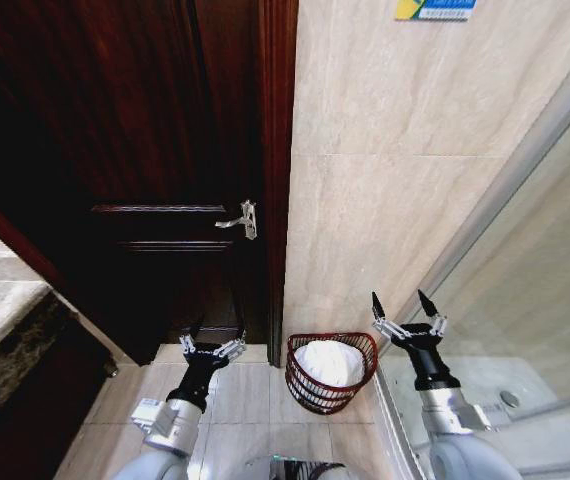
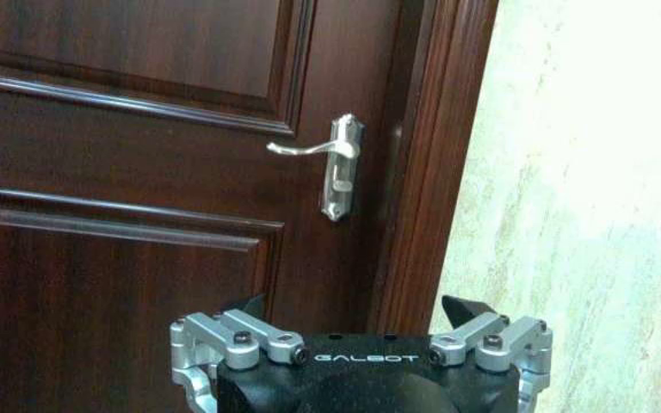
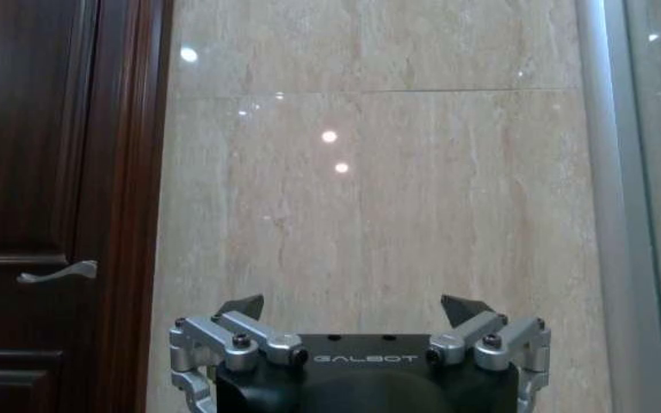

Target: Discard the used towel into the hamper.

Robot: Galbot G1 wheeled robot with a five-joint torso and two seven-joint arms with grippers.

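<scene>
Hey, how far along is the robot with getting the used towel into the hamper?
It looks essentially done. A white towel already sits inside the hamper on the floor by the tiled wall. Nothing is in hand: the left end effector hangs open in front of the dark door, and the right end effector is open and empty, raised beside the hamper. Nothing visible seems left to do.

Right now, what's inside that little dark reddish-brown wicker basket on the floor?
A bundled white towel fills the dark reddish-brown open-weave hamper, which stands on the tiled floor by the beige wall. Whatever lies under the towel is covered.
</scene>
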